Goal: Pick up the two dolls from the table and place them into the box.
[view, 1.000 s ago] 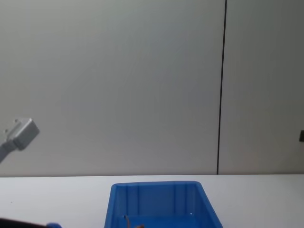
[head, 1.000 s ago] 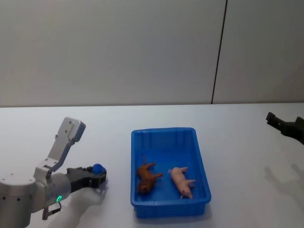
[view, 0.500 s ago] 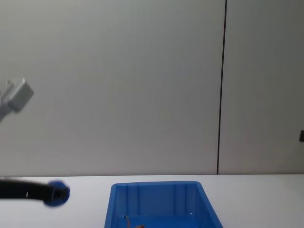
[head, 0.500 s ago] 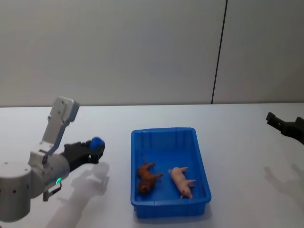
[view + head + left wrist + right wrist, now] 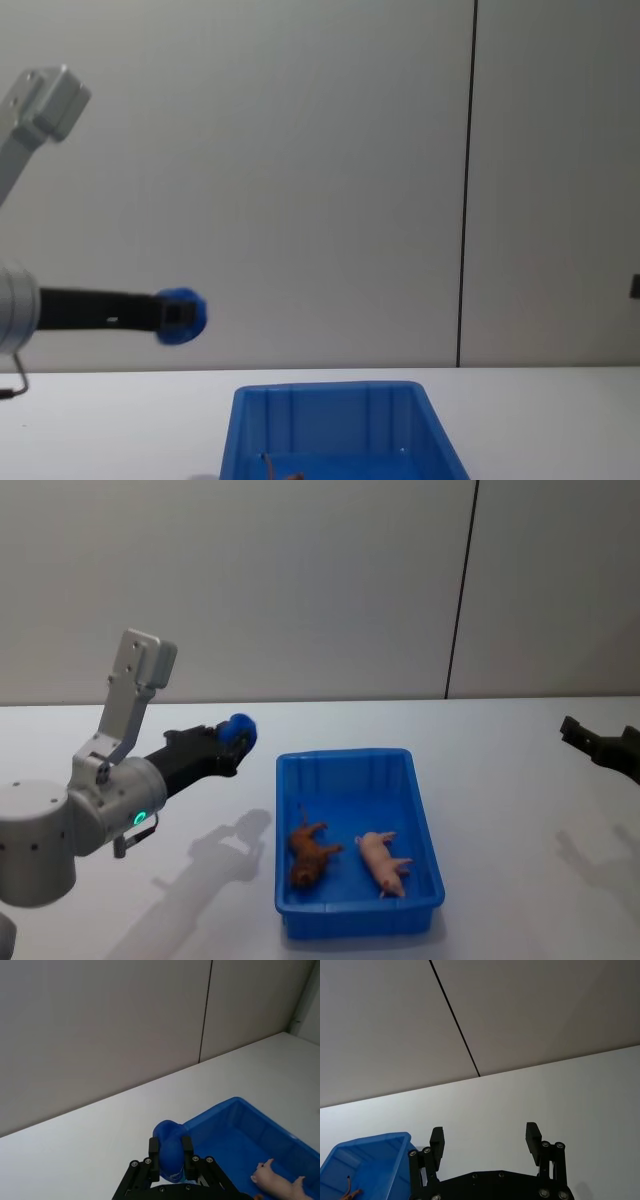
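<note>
The left tool (image 5: 237,735), closed on a small blue doll, hangs beside the blue box (image 5: 428,850) where the brown doll (image 5: 311,851) and the pink pig doll (image 5: 384,863) lie, so it should carry it slowly over the rim, while the right tool (image 5: 485,1141) waits open at the right of the tabletop (image 5: 520,770).

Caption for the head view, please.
Brown doll and pink doll lie in the blue box; left gripper raised beside it.

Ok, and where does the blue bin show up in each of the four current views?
Head view: the blue bin sits at lower centre.
Left wrist view: in the picture's lower right corner.
Right wrist view: in the picture's lower left corner.
Chest view: at bottom centre, cut off by the picture's edge.
Shared landmark: the dark vertical wall seam behind it.
</note>
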